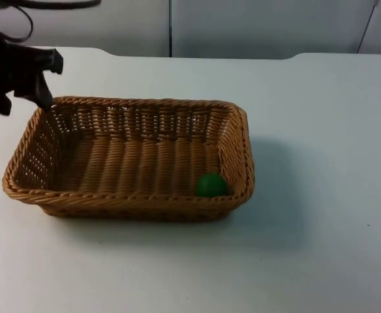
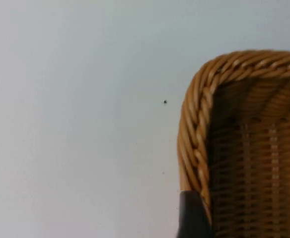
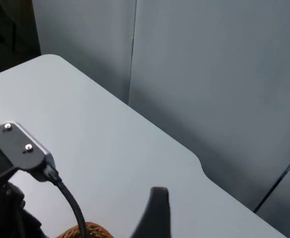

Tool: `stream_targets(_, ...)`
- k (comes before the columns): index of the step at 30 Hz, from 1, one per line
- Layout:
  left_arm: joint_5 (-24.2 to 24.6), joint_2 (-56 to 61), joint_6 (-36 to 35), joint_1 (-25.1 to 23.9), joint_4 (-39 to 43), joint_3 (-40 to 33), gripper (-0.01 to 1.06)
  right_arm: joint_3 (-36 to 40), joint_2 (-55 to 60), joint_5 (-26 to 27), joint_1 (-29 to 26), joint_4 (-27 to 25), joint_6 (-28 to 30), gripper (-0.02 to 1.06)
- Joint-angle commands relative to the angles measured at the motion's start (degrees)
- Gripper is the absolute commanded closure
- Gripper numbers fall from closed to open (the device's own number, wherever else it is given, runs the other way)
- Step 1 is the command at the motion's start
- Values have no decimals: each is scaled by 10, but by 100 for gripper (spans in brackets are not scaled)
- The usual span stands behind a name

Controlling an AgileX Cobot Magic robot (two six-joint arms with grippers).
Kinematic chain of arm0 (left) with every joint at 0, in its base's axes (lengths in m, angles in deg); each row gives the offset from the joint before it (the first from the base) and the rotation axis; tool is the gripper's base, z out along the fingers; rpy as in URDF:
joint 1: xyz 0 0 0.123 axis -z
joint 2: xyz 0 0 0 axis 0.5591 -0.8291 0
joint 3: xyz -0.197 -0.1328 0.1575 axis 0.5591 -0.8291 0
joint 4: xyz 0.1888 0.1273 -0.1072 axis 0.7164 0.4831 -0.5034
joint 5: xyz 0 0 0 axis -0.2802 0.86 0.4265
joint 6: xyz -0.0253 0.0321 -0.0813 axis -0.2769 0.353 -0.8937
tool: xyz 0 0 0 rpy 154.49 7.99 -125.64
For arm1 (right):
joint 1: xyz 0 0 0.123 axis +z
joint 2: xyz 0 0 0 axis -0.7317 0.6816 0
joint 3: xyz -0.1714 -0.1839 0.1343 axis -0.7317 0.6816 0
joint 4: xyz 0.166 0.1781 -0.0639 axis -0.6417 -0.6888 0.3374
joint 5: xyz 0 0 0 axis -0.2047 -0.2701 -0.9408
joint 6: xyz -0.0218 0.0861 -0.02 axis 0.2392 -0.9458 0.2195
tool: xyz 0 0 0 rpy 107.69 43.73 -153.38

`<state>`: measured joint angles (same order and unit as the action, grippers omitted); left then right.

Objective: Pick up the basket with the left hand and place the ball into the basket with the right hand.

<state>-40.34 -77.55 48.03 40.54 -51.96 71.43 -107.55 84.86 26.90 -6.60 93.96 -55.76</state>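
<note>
A woven brown basket rests on the white table, left of centre. A green ball lies inside it, in the near right corner. My left gripper hovers at the basket's far left corner, open, with one fingertip just outside the rim and nothing between its fingers. My right gripper is raised off to the side and points toward the wall, away from the basket; that arm waits.
The grey partition wall closes off the far edge of the table. Bare white table top lies to the right of the basket and in front of it.
</note>
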Motion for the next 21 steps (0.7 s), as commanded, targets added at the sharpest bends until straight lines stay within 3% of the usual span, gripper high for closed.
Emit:
stream_targets(1,12,41,-1,-1,12,0,70,-4,-5,7,0,9,3,31)
stream_targets(4,41,107,-1,-1,55,0,105,-4,-8,-15,0,28,3,45)
stream_targets(5,41,107,-1,-1,55,0,105,-4,-8,-15,0,28,3,45)
stream_targets(8,71,179,1,-1,79,0,105,-4,-22,-43,0,50,3,76)
stream_targets(9,71,179,1,-1,79,0,105,-4,-22,-43,0,50,3,76)
stream_targets(10,93,217,1,-1,79,-1,105,-4,-33,-55,0,58,3,94)
stream_targets(11,113,241,1,-1,77,-1,105,-4,-41,-63,0,61,3,104)
stream_targets(14,180,306,2,-1,73,-8,105,-4,-60,-96,0,62,3,105)
stream_targets(21,183,445,16,-1,73,-103,105,-4,-73,-160,0,59,2,105)
